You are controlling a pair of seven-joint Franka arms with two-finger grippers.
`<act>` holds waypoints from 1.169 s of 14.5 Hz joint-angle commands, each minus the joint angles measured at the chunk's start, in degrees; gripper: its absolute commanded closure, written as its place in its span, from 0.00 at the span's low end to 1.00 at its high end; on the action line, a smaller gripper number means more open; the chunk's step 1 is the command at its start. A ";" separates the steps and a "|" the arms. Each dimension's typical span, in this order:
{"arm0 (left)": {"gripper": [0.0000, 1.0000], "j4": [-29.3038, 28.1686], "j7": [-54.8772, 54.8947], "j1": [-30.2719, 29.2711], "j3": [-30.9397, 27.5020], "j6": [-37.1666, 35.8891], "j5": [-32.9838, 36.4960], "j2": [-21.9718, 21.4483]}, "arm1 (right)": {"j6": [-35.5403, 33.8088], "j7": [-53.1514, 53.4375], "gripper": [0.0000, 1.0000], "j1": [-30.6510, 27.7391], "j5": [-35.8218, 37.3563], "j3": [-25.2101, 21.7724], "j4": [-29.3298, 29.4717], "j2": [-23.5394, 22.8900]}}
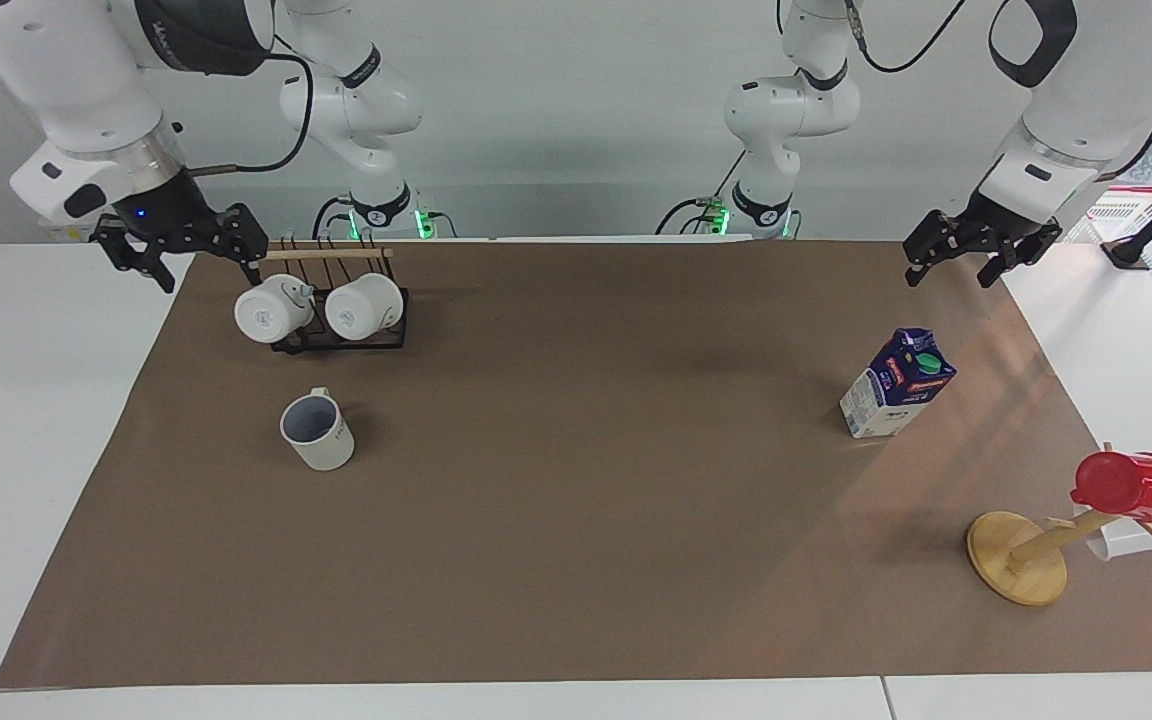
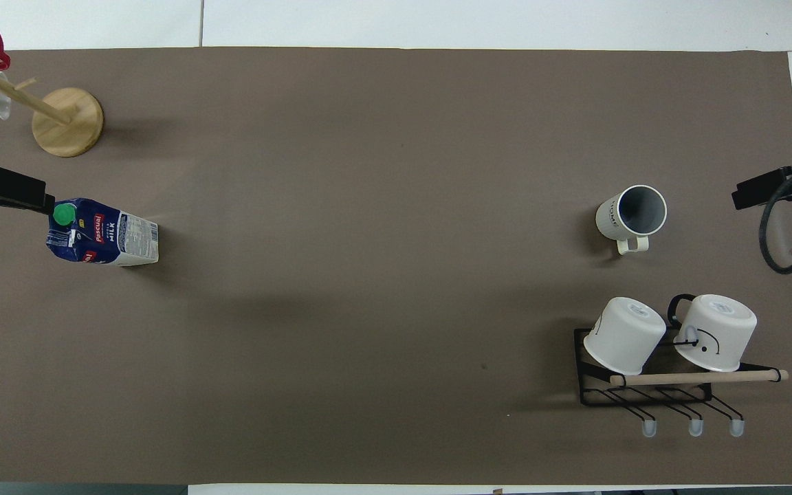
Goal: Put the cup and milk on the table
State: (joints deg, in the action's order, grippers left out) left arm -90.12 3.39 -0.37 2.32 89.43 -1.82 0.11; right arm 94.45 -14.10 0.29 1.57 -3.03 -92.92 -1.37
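The off-white cup (image 1: 316, 432) stands upright on the brown sheet of the table (image 1: 576, 560), a little farther from the robots than the mug rack; it also shows in the overhead view (image 2: 631, 213). The milk (image 1: 898, 383) stands upright on the sheet toward the left arm's end, seen from above too (image 2: 102, 232). My right gripper (image 1: 198, 262) (image 2: 771, 189) hangs open and empty over the sheet's edge beside the rack, apart from the cup. My left gripper (image 1: 951, 268) hangs open and empty above the sheet, close to the milk's top in the overhead view (image 2: 21, 196).
A black wire rack (image 1: 336, 335) holds two white mugs (image 2: 671, 333) near the right arm's base. A wooden mug tree (image 1: 1021, 560) carries a red cup (image 1: 1131, 485) at the left arm's end, farther out than the milk (image 2: 66, 120).
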 commanded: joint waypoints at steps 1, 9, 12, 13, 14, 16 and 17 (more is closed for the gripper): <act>0.00 -1.47 0.30 0.19 -0.21 0.65 0.50 -1.25 | 10.02 -8.19 0.00 -2.48 -3.31 0.22 -6.12 -1.43; 0.00 -1.99 0.39 -0.07 -0.21 1.09 0.50 -1.34 | 36.06 -14.46 0.00 -1.53 -3.68 0.30 -23.26 -5.40; 0.00 -1.99 0.39 -0.25 -0.21 1.27 0.50 -1.34 | 37.99 -15.60 0.00 -1.70 -3.68 0.30 -24.15 -7.06; 0.00 -1.99 0.57 -0.33 -0.21 1.27 0.50 -1.34 | 38.61 -15.69 0.00 -1.79 -3.68 0.30 -24.15 -8.20; 0.00 -1.99 0.66 -0.34 -0.21 1.27 0.50 -1.34 | 39.23 -15.86 0.01 -1.79 -3.68 0.30 -24.15 -8.30; 0.00 -2.69 0.66 -0.42 -0.21 1.36 0.50 -1.77 | 39.58 -17.01 0.22 -1.70 -3.68 0.30 -24.59 -8.30; 0.00 -3.65 0.66 -0.42 -0.30 1.70 0.50 -2.12 | 40.81 -16.84 0.29 -1.61 -3.68 0.30 -25.37 -8.21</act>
State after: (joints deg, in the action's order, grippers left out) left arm -90.47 3.39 -0.50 2.15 89.49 -1.82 0.10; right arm 132.99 -28.94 -1.10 -1.13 -2.84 -116.63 -10.00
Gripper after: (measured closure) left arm 0.000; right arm 0.145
